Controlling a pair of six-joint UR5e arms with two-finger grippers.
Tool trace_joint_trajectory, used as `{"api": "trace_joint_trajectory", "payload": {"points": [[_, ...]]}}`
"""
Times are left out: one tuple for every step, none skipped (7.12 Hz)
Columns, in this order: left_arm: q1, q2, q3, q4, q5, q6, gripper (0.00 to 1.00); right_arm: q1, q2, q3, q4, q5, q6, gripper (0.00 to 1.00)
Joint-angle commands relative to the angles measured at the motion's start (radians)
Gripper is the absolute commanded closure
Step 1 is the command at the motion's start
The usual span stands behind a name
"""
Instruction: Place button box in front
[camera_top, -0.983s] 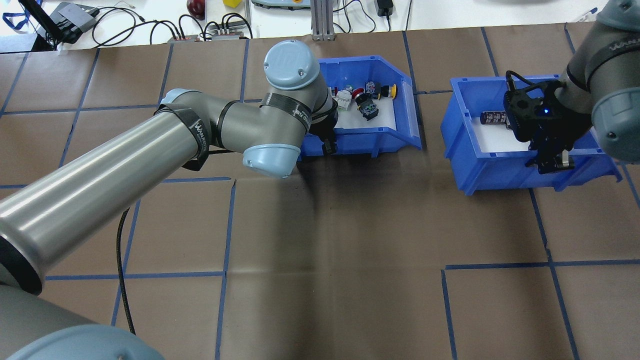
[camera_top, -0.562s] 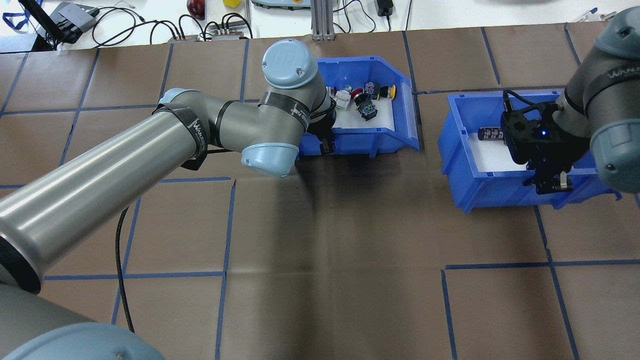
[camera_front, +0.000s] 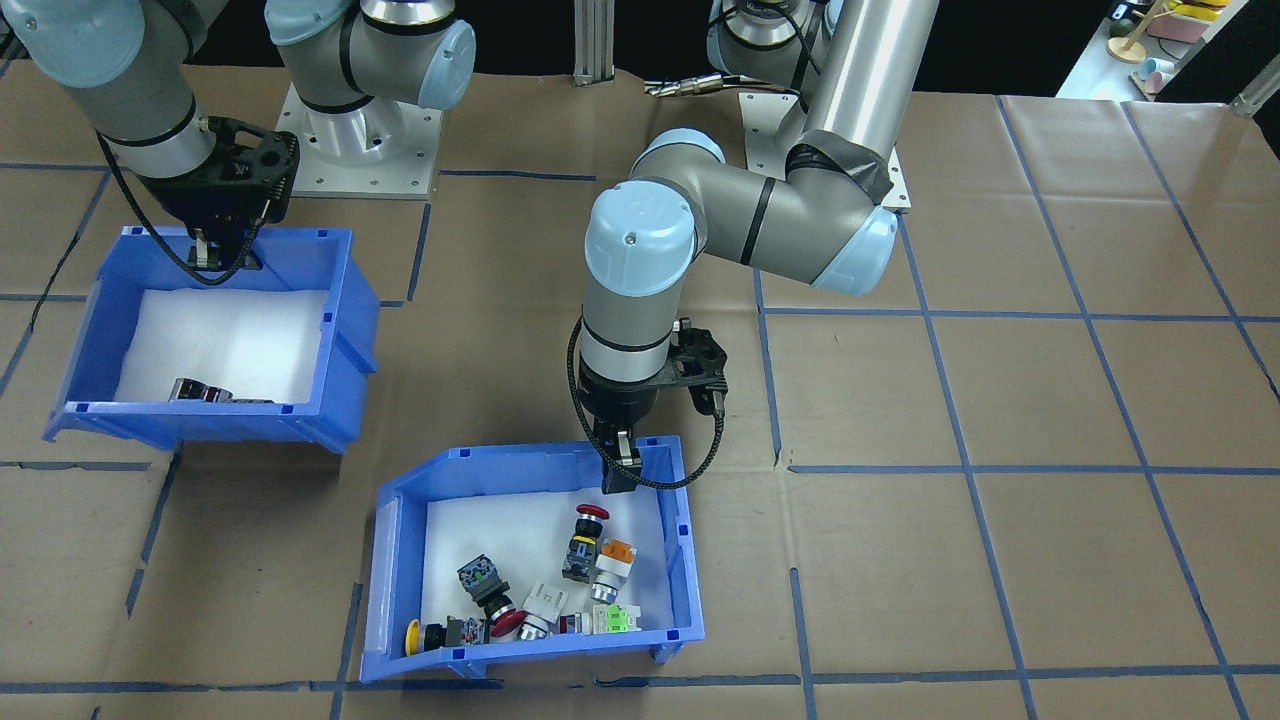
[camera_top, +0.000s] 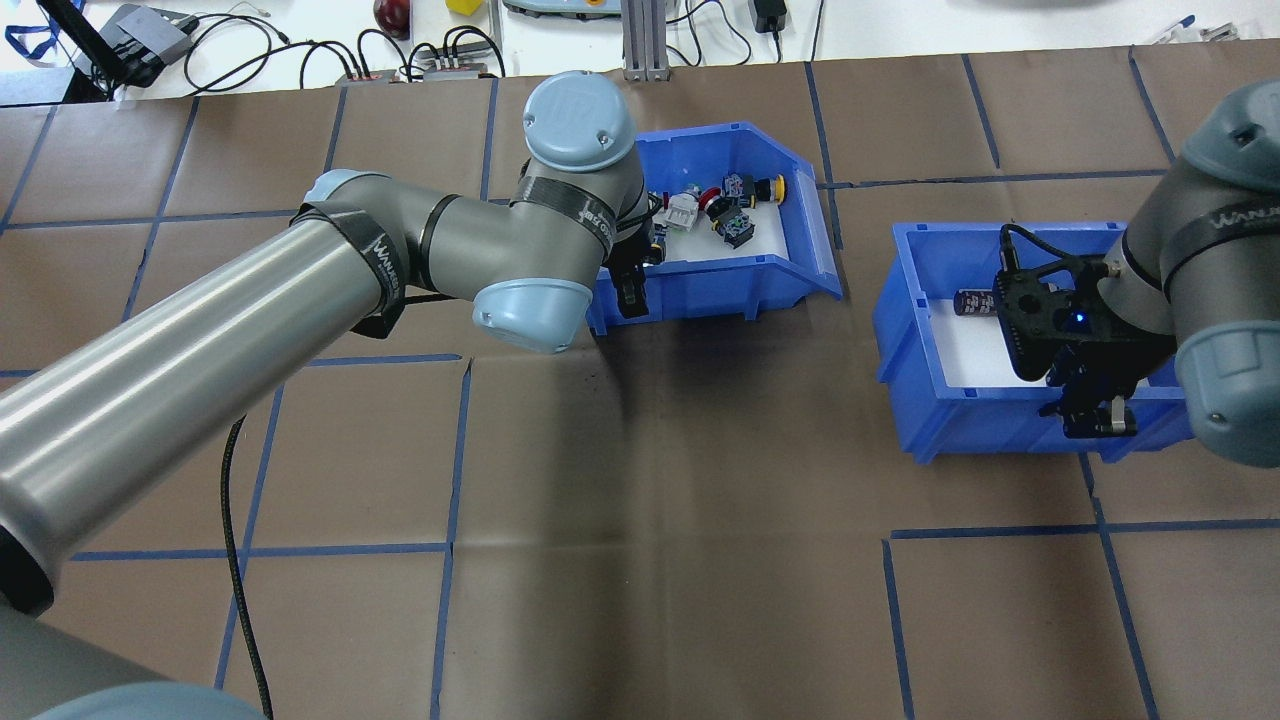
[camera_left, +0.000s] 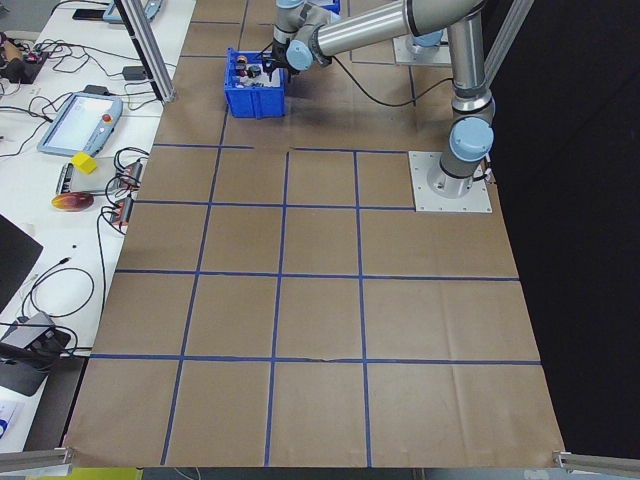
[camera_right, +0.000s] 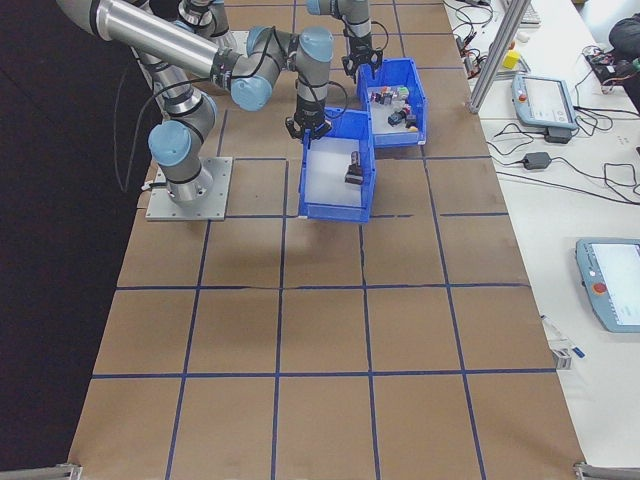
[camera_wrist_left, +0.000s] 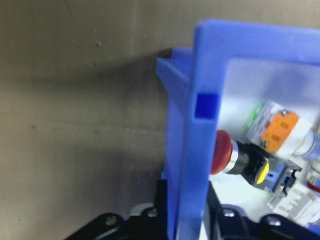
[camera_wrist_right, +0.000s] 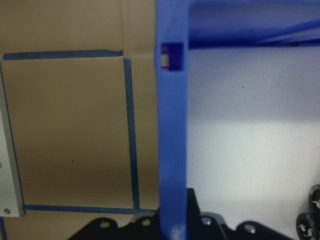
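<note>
Left gripper (camera_front: 622, 478) clamps button box (camera_front: 530, 560) rear wall, lower centre; right gripper (camera_front: 213, 255) grasps other bin (camera_front: 215, 340) rim, upper left.

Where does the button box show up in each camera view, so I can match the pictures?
Front-facing: button box at lower centre.
Overhead: upper centre, left gripper on its near wall.
Exterior left: small, top, left of centre.
Exterior right: top centre, behind the other blue bin.
Left wrist: its wall between the jaws.
Right wrist: not in view.
Shared landmark: red mushroom button.
</note>
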Motion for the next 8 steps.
{"api": "trace_joint_trajectory", "payload": {"points": [[0.025,0.129,0.016,-0.267,0.006,0.381,0.01,0.037,-0.064,0.070,-0.001,0.003,0.070,0.95],[0.065,0.174,0.046,-0.377,0.003,0.569,0.01,0.072,-0.072,0.070,-0.001,0.003,0.131,0.95],[0.088,0.203,0.076,-0.425,0.000,0.748,0.01,0.140,-0.072,0.070,-0.003,0.002,0.195,0.95],[0.095,0.249,0.105,-0.435,0.000,0.985,0.01,0.206,-0.072,0.070,-0.018,0.002,0.275,0.95],[0.117,0.306,0.116,-0.454,-0.002,1.179,0.01,0.242,-0.071,0.070,-0.033,0.002,0.312,0.95],[0.154,0.364,0.116,-0.531,-0.002,1.339,0.01,0.264,-0.071,0.072,-0.034,0.002,0.343,0.95],[0.183,0.400,0.108,-0.595,-0.002,1.515,0.01,0.306,-0.069,0.073,-0.037,0.002,0.387,0.95],[0.184,0.427,0.096,-0.605,0.000,1.661,0.01,0.363,-0.069,0.073,-0.037,0.002,0.450,0.95]]}}
